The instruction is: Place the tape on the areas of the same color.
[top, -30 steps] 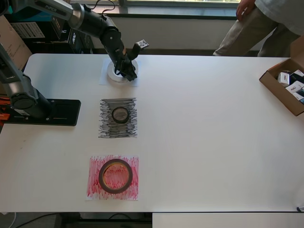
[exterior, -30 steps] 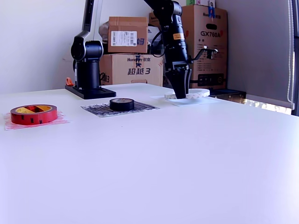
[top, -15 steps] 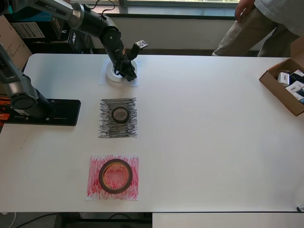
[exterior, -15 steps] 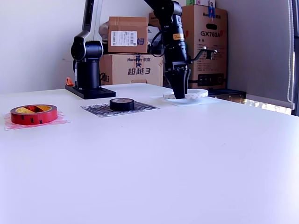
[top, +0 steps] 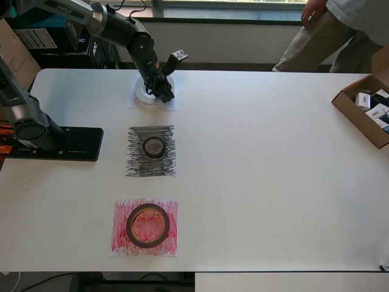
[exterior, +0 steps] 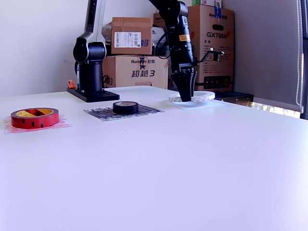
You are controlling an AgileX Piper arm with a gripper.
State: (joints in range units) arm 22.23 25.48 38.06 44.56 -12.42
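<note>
White tape (exterior: 198, 96) shifted — tool (exterior: 185, 97) clamped.

A white table (top: 273, 182) carries white (top: 135, 103), black-scribbled (top: 137, 164) and red-scribbled sheets (top: 121, 243), an arm base (top: 79, 144) and a cardboard box (top: 352, 118).

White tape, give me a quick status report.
Gripper down on white tape, grip unclear. Tape on white sheet. Nothing in the way.

white wall (exterior: 33, 43); stacked cardboard boxes (exterior: 137, 53)
</note>
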